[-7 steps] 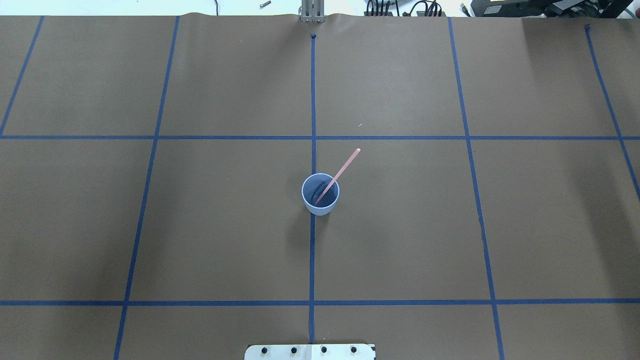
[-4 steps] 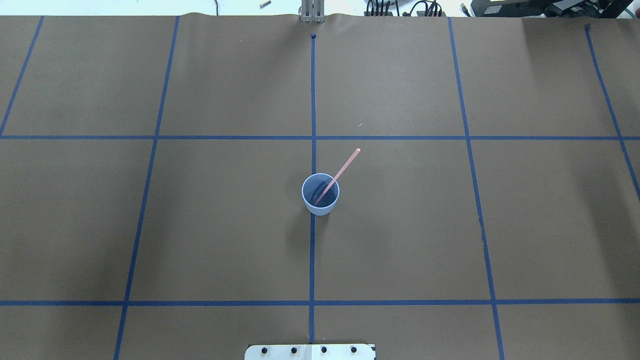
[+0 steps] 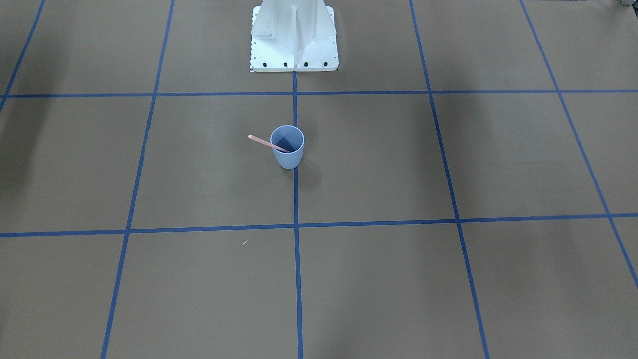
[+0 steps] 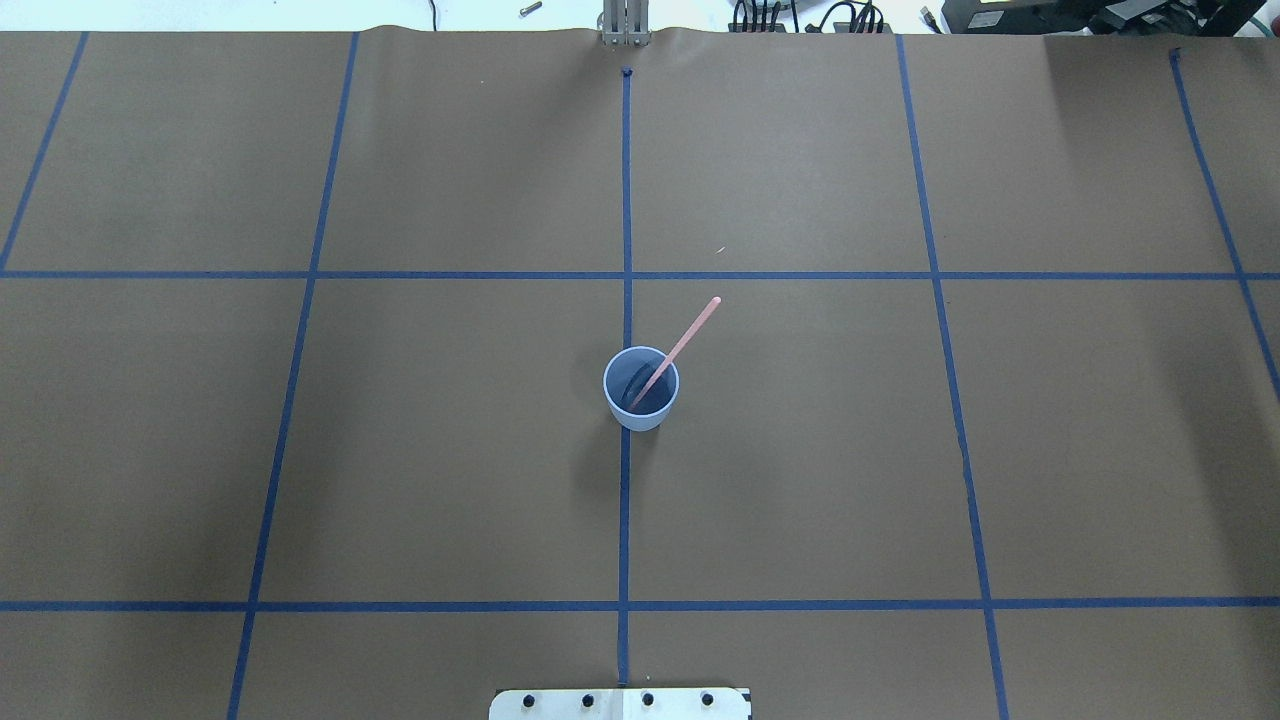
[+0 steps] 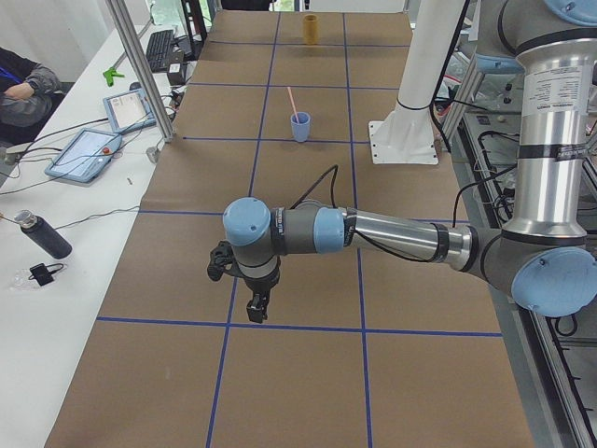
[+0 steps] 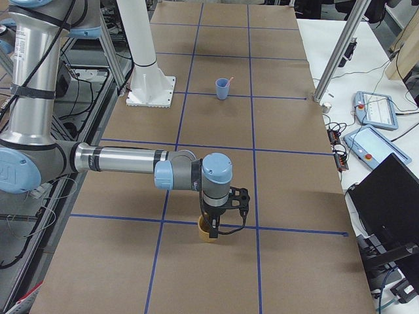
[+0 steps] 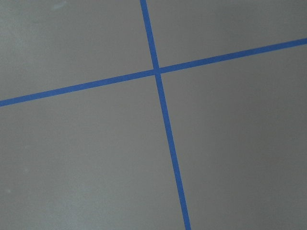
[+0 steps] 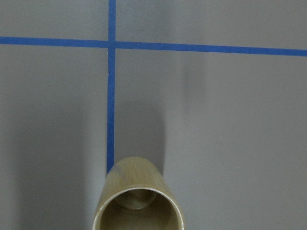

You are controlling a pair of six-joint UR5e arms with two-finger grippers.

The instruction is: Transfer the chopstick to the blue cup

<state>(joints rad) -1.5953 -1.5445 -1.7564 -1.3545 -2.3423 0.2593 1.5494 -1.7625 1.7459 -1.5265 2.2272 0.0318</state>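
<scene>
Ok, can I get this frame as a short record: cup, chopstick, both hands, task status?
blue cup: upright on the centre tape line
chopstick: pink, lower end inside the blue cup, leaning on its rim
left hand: above bare table, far from the blue cup; open or shut cannot be told
right hand: at a tan cup, far from the blue cup; open or shut cannot be told
task status: chopstick already in the blue cup
</scene>
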